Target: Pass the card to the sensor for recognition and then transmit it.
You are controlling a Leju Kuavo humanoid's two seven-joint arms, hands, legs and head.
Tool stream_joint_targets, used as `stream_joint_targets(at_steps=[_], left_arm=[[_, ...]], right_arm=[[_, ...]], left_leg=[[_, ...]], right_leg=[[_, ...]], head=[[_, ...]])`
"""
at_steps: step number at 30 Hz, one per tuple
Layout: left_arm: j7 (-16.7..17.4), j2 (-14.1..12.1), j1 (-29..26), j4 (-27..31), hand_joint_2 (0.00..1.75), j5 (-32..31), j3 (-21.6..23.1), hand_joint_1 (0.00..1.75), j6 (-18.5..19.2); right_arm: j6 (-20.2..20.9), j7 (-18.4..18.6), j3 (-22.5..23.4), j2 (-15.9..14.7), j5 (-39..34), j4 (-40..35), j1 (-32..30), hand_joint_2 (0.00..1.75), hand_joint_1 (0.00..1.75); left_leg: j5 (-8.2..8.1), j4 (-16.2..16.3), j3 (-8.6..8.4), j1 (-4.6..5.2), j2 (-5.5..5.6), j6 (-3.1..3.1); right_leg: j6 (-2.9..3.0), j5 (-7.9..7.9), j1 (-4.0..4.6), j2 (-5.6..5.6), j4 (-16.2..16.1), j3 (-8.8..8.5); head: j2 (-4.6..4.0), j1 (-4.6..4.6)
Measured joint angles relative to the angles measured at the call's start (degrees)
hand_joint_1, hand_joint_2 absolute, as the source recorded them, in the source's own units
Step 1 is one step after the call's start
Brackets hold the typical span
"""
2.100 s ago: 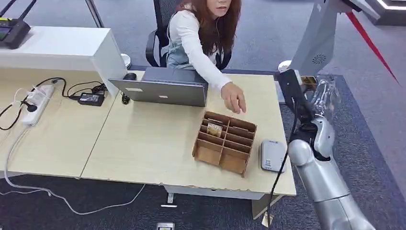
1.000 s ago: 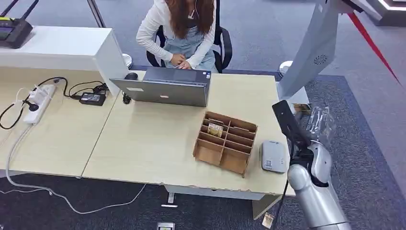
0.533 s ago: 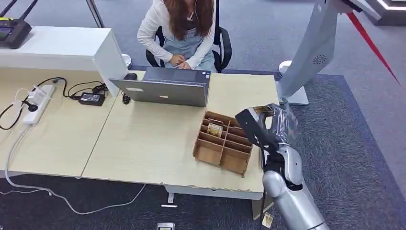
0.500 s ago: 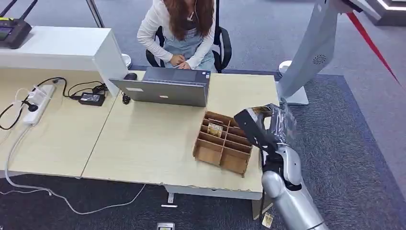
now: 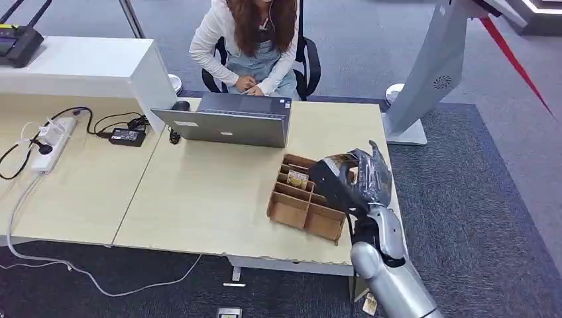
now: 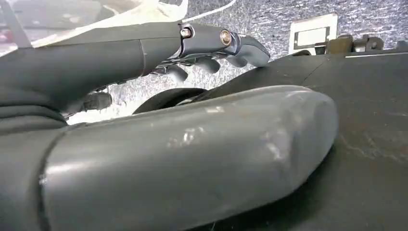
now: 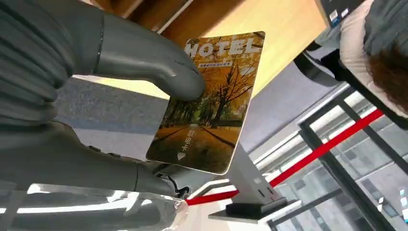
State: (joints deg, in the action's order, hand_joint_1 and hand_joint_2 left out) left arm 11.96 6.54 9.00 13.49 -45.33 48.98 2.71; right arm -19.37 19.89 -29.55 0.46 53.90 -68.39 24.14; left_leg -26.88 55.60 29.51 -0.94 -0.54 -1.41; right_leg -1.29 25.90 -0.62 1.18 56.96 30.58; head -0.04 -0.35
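My right hand (image 7: 120, 96) pinches hotel card (image 7: 209, 103) between thumb and fingers; right wrist view shows autumn-tree print and word HOTEL. Head view shows same hand (image 5: 354, 179) raised over right side of cardboard divider box (image 5: 298, 205) on desk (image 5: 199, 192). Left wrist view: my left hand (image 6: 192, 53), fingers curled in, holding nothing. Beyond, person (image 5: 255, 40) seated behind laptop (image 5: 228, 122).

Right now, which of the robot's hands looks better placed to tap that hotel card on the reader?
The right hand, probably. It already pinches the hotel card and hangs over the desk's right end beside the cardboard organizer. The left hand holds nothing and hangs down by the floor.
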Motion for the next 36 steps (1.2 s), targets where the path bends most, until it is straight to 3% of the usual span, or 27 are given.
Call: stream_joint_targets(at_steps=[7,14,23,29,36], left_arm=[[0.33,0.0,-0.13,0.0,0.0,0.59,-0.59,0.0,-0.39],[0.59,0.0,-0.6,0.0,0.0,0.44,-1.57,0.0,-0.52],[1.01,-0.02,-0.94,0.0,0.0,-0.5,-1.9,0.0,-0.33],[1.62,0.02,-1.18,0.0,0.0,-1.44,-1.92,0.0,-0.33],[1.71,0.13,-1.15,0.0,0.0,-1.55,-1.92,0.0,-0.33]], right_arm=[[-1.4,-0.15,-1.42,0.46,-0.87,2.43,-0.25,1.75,1.75],[-6.86,2.1,-0.04,-1.23,-0.7,2.14,0.94,1.75,1.75],[-3.8,5.86,6.5,-5.4,3.21,-5.49,0.34,1.75,1.75],[-0.96,1.12,13.46,-9.03,3.17,-11.28,-3.47,1.75,1.75],[0.65,1.25,17.27,-9.53,4.94,-15.06,-4.58,1.75,1.75]], left_leg=[[0.0,0.0,0.0,0.0,0.0,0.0],[0.0,0.03,-0.02,0.03,-0.01,0.0],[-0.01,0.04,-0.06,0.03,0.0,0.01],[-0.03,0.04,-0.01,0.05,-0.04,0.03],[-0.04,0.03,-0.04,0.04,-0.05,0.04]], right_leg=[[0.0,0.0,0.0,0.0,0.0,0.0],[0.0,0.0,-0.04,0.0,-0.01,0.01],[0.0,0.0,-0.05,0.0,-0.02,0.01],[0.0,0.0,-0.06,-0.03,-0.02,0.02],[0.0,-0.01,-0.06,-0.06,-0.02,0.01]], head=[[0.0,0.0],[0.0,0.0],[0.0,0.0],[0.0,0.0],[0.0,0.0]])
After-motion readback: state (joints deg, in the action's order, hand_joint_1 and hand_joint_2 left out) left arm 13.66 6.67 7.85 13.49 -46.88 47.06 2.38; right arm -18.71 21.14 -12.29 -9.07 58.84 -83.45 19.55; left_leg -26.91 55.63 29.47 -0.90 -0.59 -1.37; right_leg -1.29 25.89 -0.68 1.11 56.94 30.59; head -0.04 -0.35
